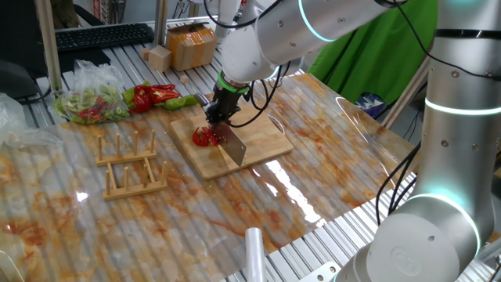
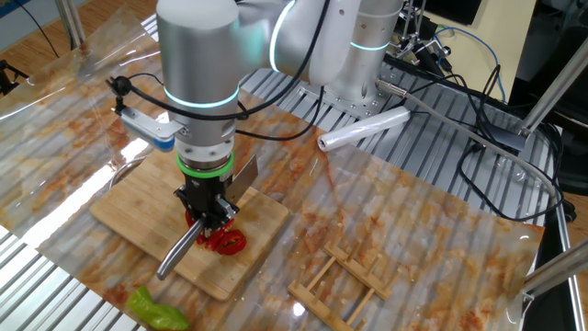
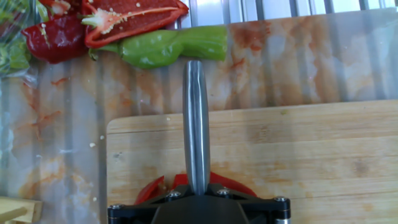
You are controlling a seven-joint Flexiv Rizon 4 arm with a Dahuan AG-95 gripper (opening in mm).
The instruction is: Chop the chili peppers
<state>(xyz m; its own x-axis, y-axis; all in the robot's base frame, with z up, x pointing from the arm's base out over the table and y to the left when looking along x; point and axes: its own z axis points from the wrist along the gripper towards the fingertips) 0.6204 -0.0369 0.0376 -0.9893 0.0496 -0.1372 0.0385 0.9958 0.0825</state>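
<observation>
The black two-finger gripper [image 1: 217,115] is clamped on a steel-handled cleaver [image 1: 234,146]. Glossy red chili pepper pieces [image 1: 206,138] lie directly beneath on the wooden cutting board [image 1: 262,139]; their long axis is unclear.

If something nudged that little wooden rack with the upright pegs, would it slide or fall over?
The wooden rack would probably slide rather than tip: it sits on a wide, flat base with short pegs. It looks light, being thin slats with open gaps. The glossy plastic sheet under it seems slick, so little should hold it in place.
</observation>
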